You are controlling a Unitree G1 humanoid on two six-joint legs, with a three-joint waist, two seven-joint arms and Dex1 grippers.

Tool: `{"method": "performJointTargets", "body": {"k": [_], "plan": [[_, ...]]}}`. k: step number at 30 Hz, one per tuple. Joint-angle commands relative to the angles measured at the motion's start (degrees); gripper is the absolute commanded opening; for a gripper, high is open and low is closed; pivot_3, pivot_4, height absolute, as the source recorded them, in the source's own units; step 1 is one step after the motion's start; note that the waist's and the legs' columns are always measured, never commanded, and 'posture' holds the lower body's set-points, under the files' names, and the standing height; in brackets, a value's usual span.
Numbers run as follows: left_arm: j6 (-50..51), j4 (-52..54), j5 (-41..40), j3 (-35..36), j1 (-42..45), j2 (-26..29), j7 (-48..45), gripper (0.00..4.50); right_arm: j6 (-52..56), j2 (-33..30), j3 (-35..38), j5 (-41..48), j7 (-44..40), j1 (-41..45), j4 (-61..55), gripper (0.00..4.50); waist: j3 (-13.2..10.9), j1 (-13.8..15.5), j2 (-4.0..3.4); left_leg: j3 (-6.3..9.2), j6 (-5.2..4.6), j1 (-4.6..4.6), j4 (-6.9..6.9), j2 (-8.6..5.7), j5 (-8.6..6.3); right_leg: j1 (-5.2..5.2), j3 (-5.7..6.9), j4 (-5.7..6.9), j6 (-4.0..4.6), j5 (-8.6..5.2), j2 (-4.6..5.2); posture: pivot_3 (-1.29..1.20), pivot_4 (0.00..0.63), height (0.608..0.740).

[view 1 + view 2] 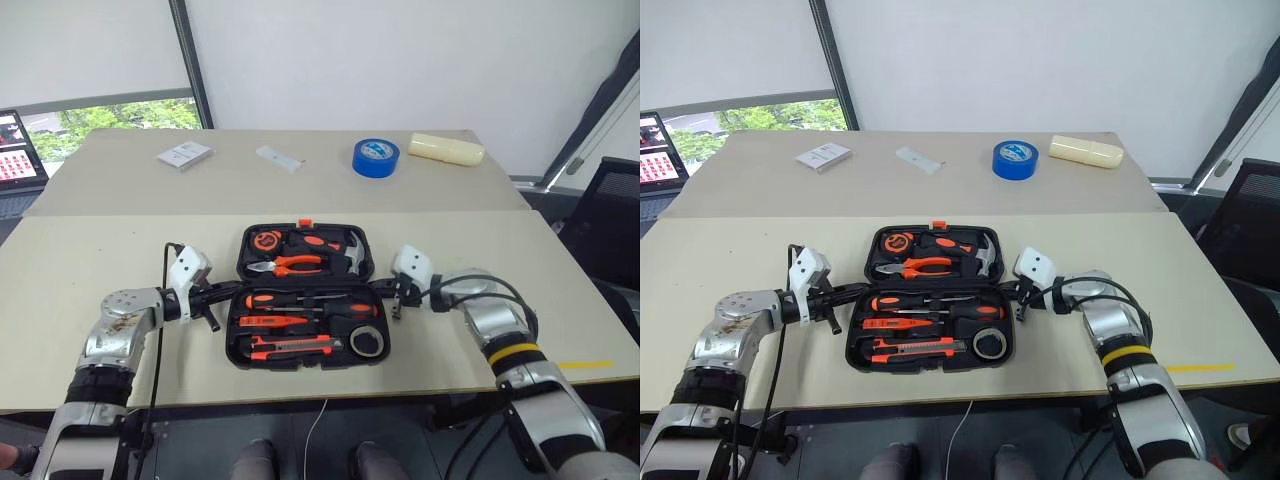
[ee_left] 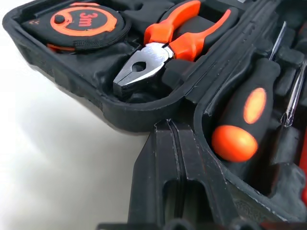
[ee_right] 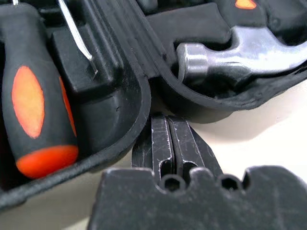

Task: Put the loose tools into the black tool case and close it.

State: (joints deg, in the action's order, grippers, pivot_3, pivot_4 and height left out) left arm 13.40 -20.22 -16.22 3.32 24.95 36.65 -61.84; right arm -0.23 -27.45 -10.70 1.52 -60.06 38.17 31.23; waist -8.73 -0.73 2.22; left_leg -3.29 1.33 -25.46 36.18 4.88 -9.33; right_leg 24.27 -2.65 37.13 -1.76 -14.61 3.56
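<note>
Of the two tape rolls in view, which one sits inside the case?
The small dark tape ring, in the black tool case's near right corner. The blue tape roll sits on the far table.

Two beige tables (image 1: 120, 260) stand end to end before a white wall (image 1: 400, 60), with a blind-covered window (image 1: 90, 45) showing greenery at left and a black chair (image 1: 610, 215) at right.
</note>
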Motion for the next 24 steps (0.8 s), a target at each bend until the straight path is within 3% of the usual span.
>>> {"method": "performJointTargets", "body": {"k": [1, 3, 6, 10, 11, 13, 15, 24], "plan": [[3.9, 1.6, -2.8, 4.9, 0.5, 2.5, 2.3, 0.54, 5.2, -2.4, 4.7, 2.5, 3.0, -1.6, -7.3, 0.29, 0.0, 0.0, 0.00, 0.00, 0.01, 0.03, 0.04, 0.00, 0.01, -0.02, 0.00, 0.04, 0.01, 0.00, 0.00, 0.00, 0.150, 0.740], [6.7, 1.7, -4.9, 6.9, 0.7, 4.0, 1.4, 1.13, 11.2, -4.9, 5.4, 4.1, 1.0, -3.1, -11.7, 0.81, 0.0, 0.0, 0.00, 0.02, 0.12, 0.03, 0.08, 0.00, 0.09, -0.01, 0.00, 0.09, 0.05, 0.03, 0.00, 0.00, 0.150, 0.740], [19.0, 3.9, -4.3, 5.5, 2.1, 8.5, 3.3, 2.33, 22.8, -7.2, 7.2, 7.7, 0.8, -2.4, -19.1, 1.86, 0.0, 0.0, -0.01, 0.03, 0.14, 0.09, 0.13, 0.01, 0.12, -0.06, -0.01, 0.11, 0.05, 0.03, 0.00, 0.00, 0.150, 0.740], [33.7, 1.8, -7.6, 4.9, 9.5, 8.8, 4.7, 3.73, 46.9, -9.4, 4.7, 7.3, 4.2, 5.2, -24.1, 3.18, -0.1, 0.0, 0.00, 0.02, 0.16, 0.17, 0.18, 0.00, 0.16, -0.03, -0.03, 0.31, 0.05, 0.02, 0.00, 0.00, 0.150, 0.740], [35.7, 0.9, -7.6, 4.7, 10.9, 8.5, 5.6, 4.35, 50.8, -9.6, 4.0, 7.5, 4.4, 6.7, -24.4, 3.78, -0.1, 0.0, 0.00, 0.04, 0.16, 0.14, 0.27, 0.00, 0.18, 0.02, -0.04, 0.48, 0.08, 0.00, 0.00, 0.00, 0.150, 0.740], [38.3, -2.6, -6.2, 3.3, 15.3, 6.9, 8.0, 4.50, 59.0, -8.5, 2.1, 8.3, 4.3, 11.6, -21.5, 4.25, -0.1, 0.0, -0.01, 0.09, 0.15, 0.17, 0.28, 0.00, 0.18, 0.02, -0.03, 0.56, 0.14, -0.04, -0.03, 0.00, 0.150, 0.740], [40.7, -6.6, -5.0, 2.6, 19.6, 4.8, 11.2, 4.50, 63.7, -5.6, 2.0, 8.7, 6.2, 16.2, -16.4, 4.25, -0.1, 0.0, 0.00, 0.10, 0.15, 0.19, 0.30, -0.01, 0.19, 0.01, -0.02, 0.63, 0.16, -0.06, -0.04, 0.00, 0.150, 0.740], [40.2, -13.9, -1.4, -1.6, 26.1, 1.3, 13.2, 4.50, 60.4, 2.4, 2.1, 6.6, 13.2, 26.2, 5.6, 4.25, -0.1, -0.2, 0.00, 0.15, 0.13, -0.15, 0.30, -0.03, 0.20, 0.32, -0.02, 0.72, 0.14, -0.07, -0.05, 0.00, 0.150, 0.740]]}}
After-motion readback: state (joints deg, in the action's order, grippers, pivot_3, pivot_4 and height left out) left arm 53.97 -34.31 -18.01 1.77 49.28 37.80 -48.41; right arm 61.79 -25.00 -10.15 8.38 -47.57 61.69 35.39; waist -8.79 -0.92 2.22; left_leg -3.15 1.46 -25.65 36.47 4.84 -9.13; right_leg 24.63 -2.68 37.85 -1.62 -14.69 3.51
